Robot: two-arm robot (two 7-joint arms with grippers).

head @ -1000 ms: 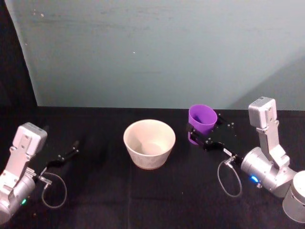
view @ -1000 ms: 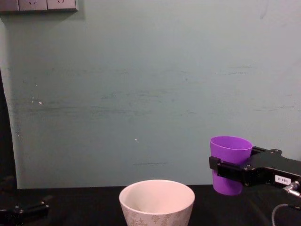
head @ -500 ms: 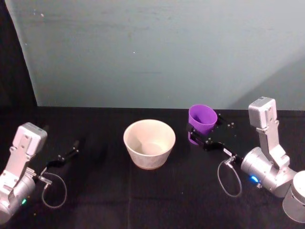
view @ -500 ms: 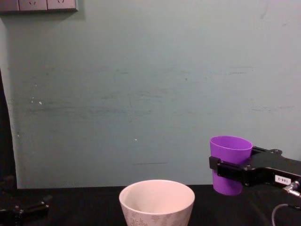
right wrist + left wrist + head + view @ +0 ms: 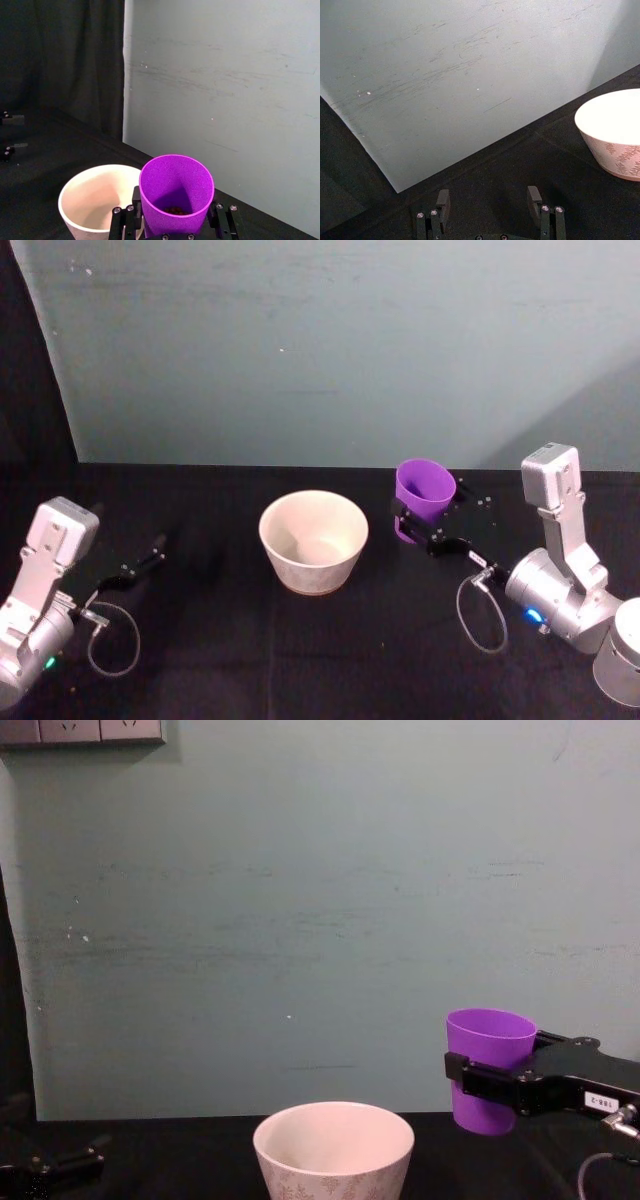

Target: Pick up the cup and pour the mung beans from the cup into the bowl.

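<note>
Nearest: left arm parked at the near-left corner of the black desk (image 5: 300,660), left gripper (image 5: 488,196) low over the cloth with its jaws spread wide and nothing between them. It sits well apart from the bowl, pointing roughly toward it.

Right arm comes in from the near-right corner and reaches forward and inward. Looped grey cable (image 5: 478,615) hangs at its wrist.

Mid-desk: bowl (image 5: 313,565) stands upright, about centred between the two arms. Pale outside with a faint leaf print low on the wall (clearest in the left wrist view).

Just right of the bowl and slightly farther back: right gripper (image 5: 427,504), jaws closed around the cup (image 5: 490,1038), one finger on each side of the purple wall, gripping about mid-height. Cup is upright, mouth up, not tipped. Near the bowl but not touching it; there is a gap between the rims in the chest view. Cannot tell whether the cup's base is on the desk or just off it.

Right wrist view looks down into the cup: small dark beans (image 5: 174,210) lie at the bottom.

Farthest: pale teal wall (image 5: 320,920) behind the desk, socket plates (image 5: 80,730) at its upper left, dark curtain (image 5: 75,65) to the left.
</note>
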